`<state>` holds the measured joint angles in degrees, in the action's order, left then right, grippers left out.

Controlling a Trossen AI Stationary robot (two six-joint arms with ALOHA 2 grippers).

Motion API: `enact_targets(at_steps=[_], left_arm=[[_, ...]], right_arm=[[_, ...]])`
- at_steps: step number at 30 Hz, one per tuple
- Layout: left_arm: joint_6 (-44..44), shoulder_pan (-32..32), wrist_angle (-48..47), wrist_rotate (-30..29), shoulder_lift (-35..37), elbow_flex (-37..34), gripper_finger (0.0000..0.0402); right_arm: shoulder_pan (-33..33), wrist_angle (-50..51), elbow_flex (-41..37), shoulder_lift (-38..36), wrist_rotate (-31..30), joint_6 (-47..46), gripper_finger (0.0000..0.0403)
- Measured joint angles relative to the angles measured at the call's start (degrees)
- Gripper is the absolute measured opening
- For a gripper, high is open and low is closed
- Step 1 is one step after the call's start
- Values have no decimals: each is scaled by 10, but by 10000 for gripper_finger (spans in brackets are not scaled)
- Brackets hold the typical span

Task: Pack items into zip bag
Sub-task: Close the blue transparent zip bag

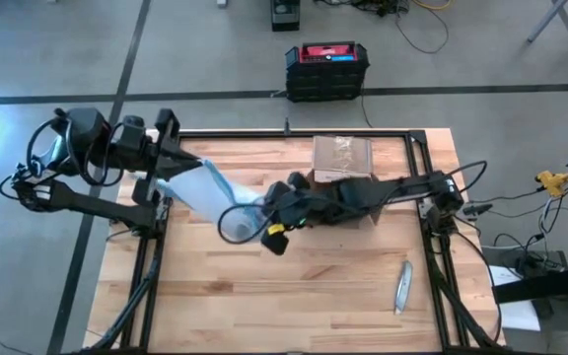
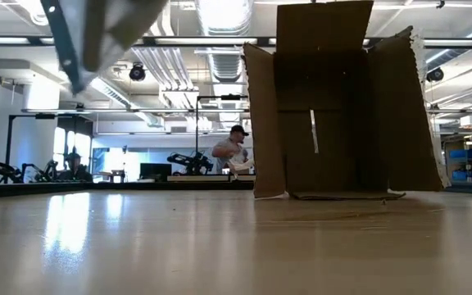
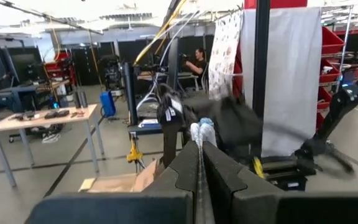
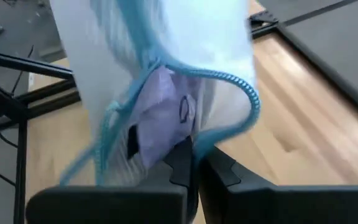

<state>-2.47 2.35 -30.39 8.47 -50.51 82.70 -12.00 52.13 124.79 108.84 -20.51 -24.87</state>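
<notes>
The zip bag (image 1: 205, 192) is held up left of the cardboard box (image 1: 343, 158), pinched by the closed left gripper (image 1: 177, 163) and closed right gripper (image 1: 264, 222). Its mouth is probably being opened; spreading is needed next.

The zip bag (image 1: 210, 192) is blurred in the right wrist view, so the pale shapes inside its blue-edged mouth cannot be identified as items. In the low view only the bag's lower corner shows, cut off by the top edge, and neither gripper appears there. From above, the right gripper's (image 1: 264, 225) fingers are too small and dark to make out against the bag. The cardboard box (image 2: 334, 106) loses its upper flaps to the low view's top edge, and the right arm covers its near part from above. A far-off person (image 2: 234, 152) is too small for detail.
</notes>
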Motion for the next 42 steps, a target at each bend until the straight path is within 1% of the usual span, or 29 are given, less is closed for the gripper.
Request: enact_targets(at_steps=[2,4,6,8,11,13,16,17,20,22,23,25,28,31,33,35,37,38,39,40,41,42], left_arm=[[4,0,-15,0,1,-4,0],[15,0,-30,0,4,-19,0],[29,0,-37,0,8,-43,0],[46,0,-44,0,17,-83,0],[80,0,-39,0,39,-156,0],[106,0,-15,0,60,-209,0],[157,0,64,0,88,-291,0],[176,0,94,0,97,-318,0],[228,0,186,0,124,-380,0],[255,0,224,0,144,-408,0],[266,0,235,0,154,-417,0],[282,0,238,0,176,-431,0],[291,-1,215,-1,208,-444,0],[308,0,197,-18,235,-467,0],[325,0,199,-21,247,-491,0],[349,0,198,-21,252,-514,0],[370,-2,201,-21,255,-535,0],[378,-4,205,-21,256,-546,0],[382,-5,214,-21,257,-557,0],[383,-6,216,-21,257,-565,0],[384,-6,216,-20,257,-572,0],[384,-6,216,-20,255,-579,0]], right_arm=[[3,52,61,0,2,2,0],[4,72,104,-5,1,8,0],[4,47,83,-40,12,18,0],[9,60,74,-61,31,3,0],[13,142,72,-79,18,-52,0],[15,186,67,-82,15,-76,0],[19,223,47,-75,23,-91,0],[19,221,37,-68,39,-95,0],[18,195,6,-46,118,-96,0],[18,180,-7,-29,176,-89,0],[18,180,-11,-21,194,-86,0],[17,192,-24,-14,203,-85,0],[18,200,-52,-11,198,-107,0],[16,143,-85,-10,247,-61,0],[14,150,-98,-10,238,-60,0],[19,154,-107,-10,241,-105,0],[19,122,-110,-10,260,-91,0],[14,111,-110,-11,257,-75,0],[10,117,-110,-13,238,-64,0],[7,143,-108,-16,215,-73,0],[8,181,-108,-18,190,-100,0],[13,214,-108,-19,180,-126,0]])
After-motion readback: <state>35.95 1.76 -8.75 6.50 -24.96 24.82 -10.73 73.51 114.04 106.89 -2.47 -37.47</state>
